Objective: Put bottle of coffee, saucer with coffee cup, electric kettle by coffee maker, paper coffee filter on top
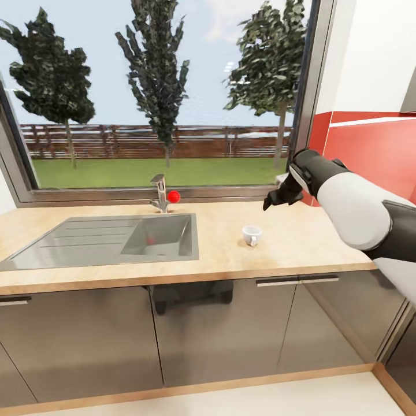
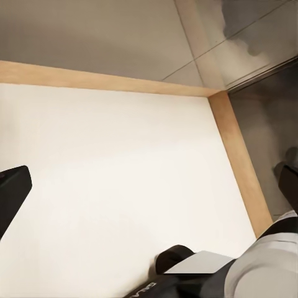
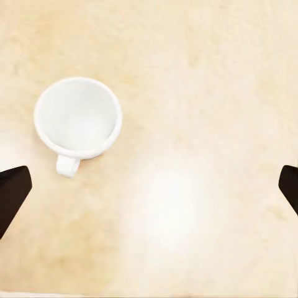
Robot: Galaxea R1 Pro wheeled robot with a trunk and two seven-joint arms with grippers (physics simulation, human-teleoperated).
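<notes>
Now the cup [image 1: 252, 234] stands upright on the counter [image 1: 300, 242], right of the sink [image 1: 110, 240], handle toward the near edge. Right gripper [image 1: 281, 195] hangs above the counter, just far-right of the cup, jaws spread wide and empty. Left gripper [image 2: 149, 205] points at the pale floor [image 2: 124, 167], jaws apart, holding nothing.

Pale floor [image 2: 124, 167] — wooden plinth [image 2: 239, 161], grey cabinet fronts [image 2: 93, 34]
</notes>
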